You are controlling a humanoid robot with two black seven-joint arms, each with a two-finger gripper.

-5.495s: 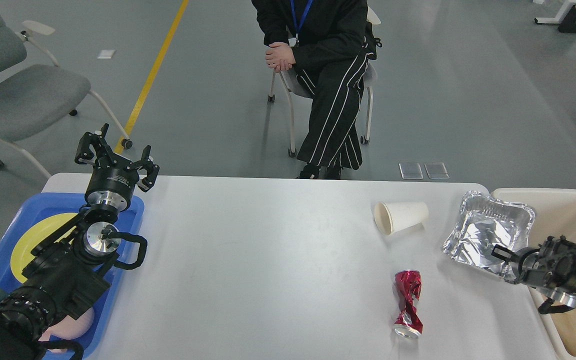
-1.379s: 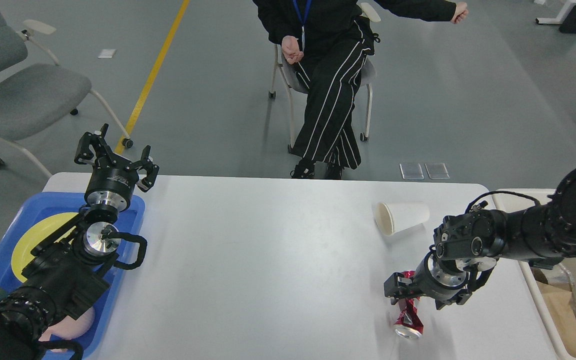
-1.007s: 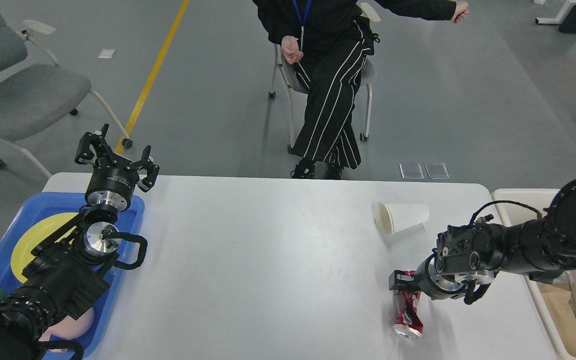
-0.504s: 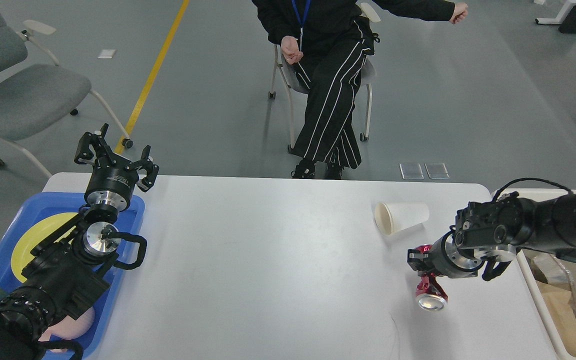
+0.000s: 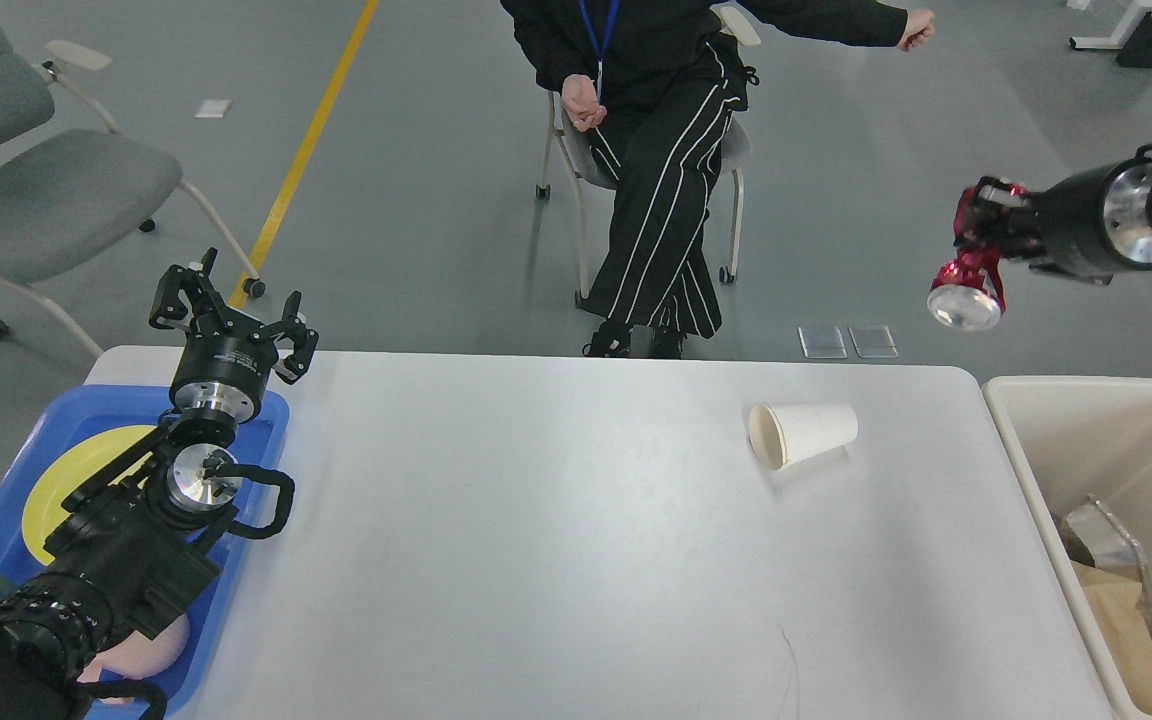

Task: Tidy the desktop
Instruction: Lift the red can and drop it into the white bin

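Note:
The white desktop point(image 5: 536, 540) fills the middle of the head view. A white paper cup point(image 5: 802, 434) lies on its side at the desktop's right back. My right gripper point(image 5: 981, 235) is raised high at the right, above the desktop's back right corner, and is shut on a crushed red can point(image 5: 968, 290) that hangs from it with its silver end toward me. My left gripper point(image 5: 231, 315) is open and empty above the back left corner, over the blue tray point(image 5: 256, 440).
A beige bin point(image 5: 1026, 450) stands at the desktop's right edge, with a foil tray point(image 5: 1101, 535) and cardboard inside. The blue tray holds a yellow plate point(image 5: 61, 480). A seated person point(image 5: 651, 150) faces the desktop's far edge. A grey chair point(image 5: 36, 190) stands at the back left.
My right gripper closed on the red can on the desktop, then lifted it up and to the right. The foil tray has gone from the desktop into the bin. The left arm has not moved.

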